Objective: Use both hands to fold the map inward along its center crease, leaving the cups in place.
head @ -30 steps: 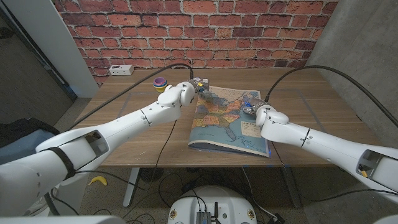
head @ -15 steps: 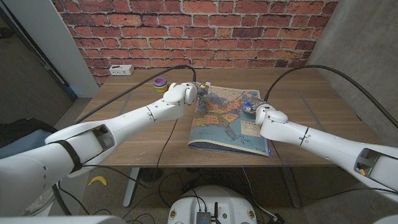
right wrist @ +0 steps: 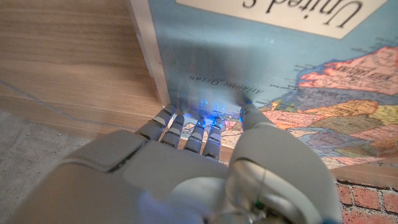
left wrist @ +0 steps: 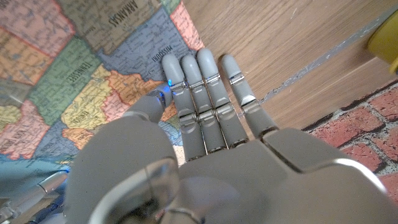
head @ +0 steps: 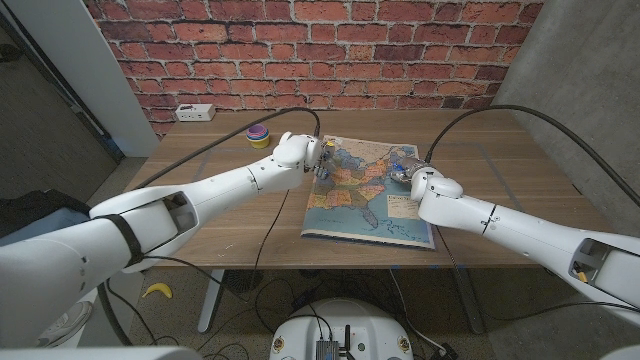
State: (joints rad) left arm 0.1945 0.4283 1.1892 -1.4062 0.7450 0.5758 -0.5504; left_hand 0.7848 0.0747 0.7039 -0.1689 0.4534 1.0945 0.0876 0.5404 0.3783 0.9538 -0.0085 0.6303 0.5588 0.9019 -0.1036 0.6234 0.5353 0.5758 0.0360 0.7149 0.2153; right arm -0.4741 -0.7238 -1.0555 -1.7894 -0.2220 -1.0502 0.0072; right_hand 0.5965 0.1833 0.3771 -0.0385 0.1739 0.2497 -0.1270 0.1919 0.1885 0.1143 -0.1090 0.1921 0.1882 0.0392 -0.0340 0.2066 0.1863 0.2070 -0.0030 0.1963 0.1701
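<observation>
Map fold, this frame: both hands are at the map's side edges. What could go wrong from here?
1. The left hand has its fingers extended at the map edge, partly on bare table; it may slide off without catching the sheet.
2. The right hand presses its fingertips onto the map; whether it has caught the edge is unclear, and dragging could shift the whole map.
3. The stacked cups stand just behind the left arm; an outward sweep may knock them.

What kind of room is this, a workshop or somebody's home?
Probably a lab or test space, not a home. A wooden table stands against a bare brick wall, a small white box sits at its back, and loose cables trail underneath.
</observation>
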